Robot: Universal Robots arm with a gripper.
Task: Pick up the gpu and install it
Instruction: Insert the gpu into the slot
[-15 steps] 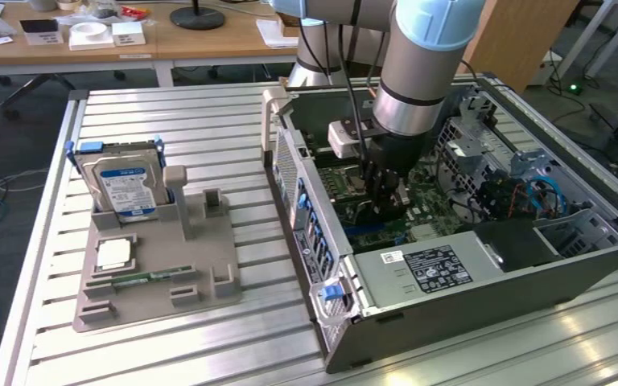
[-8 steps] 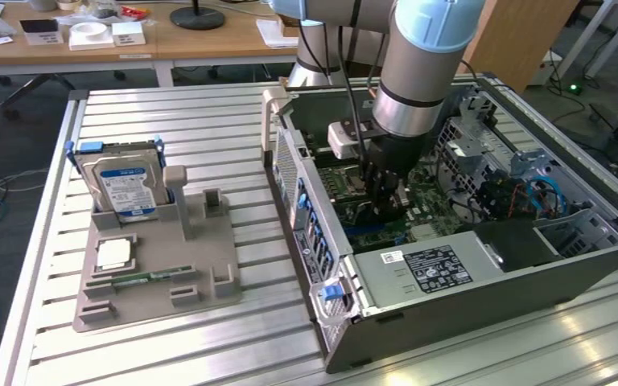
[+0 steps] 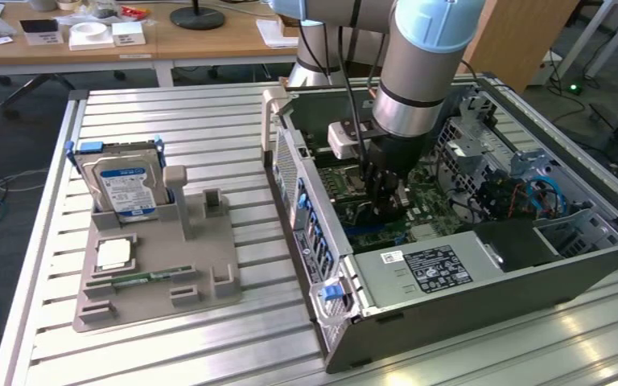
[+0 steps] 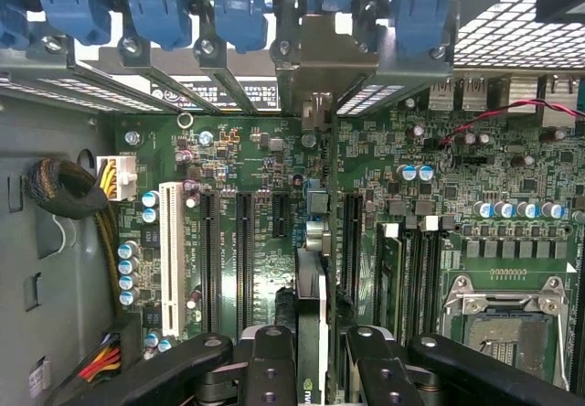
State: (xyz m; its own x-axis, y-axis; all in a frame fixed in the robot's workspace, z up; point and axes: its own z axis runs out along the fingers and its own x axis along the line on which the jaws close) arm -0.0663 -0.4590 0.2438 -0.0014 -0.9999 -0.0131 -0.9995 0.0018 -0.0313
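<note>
The gpu (image 4: 312,305) appears edge-on in the wrist view, a thin dark card standing upright between my fingers (image 4: 271,365). Its silver bracket (image 4: 315,63) lies against the case's rear slot openings. The card's lower edge is over a motherboard (image 4: 247,196) expansion slot; whether it is fully seated I cannot tell. My gripper (image 4: 322,369) is shut on the card. In the exterior view the gripper (image 3: 385,203) reaches straight down into the open computer case (image 3: 320,241), low over the motherboard (image 3: 427,205), and the arm hides most of the card.
A grey holder tray (image 3: 154,277) sits at the exterior view's left, with a blue-labelled hard drive (image 3: 122,186), a CPU chip (image 3: 113,254) and a green memory stick (image 3: 138,279). Blue slot clips (image 4: 155,8), case walls, cables (image 4: 64,191) and the power supply (image 3: 438,269) surround the gripper.
</note>
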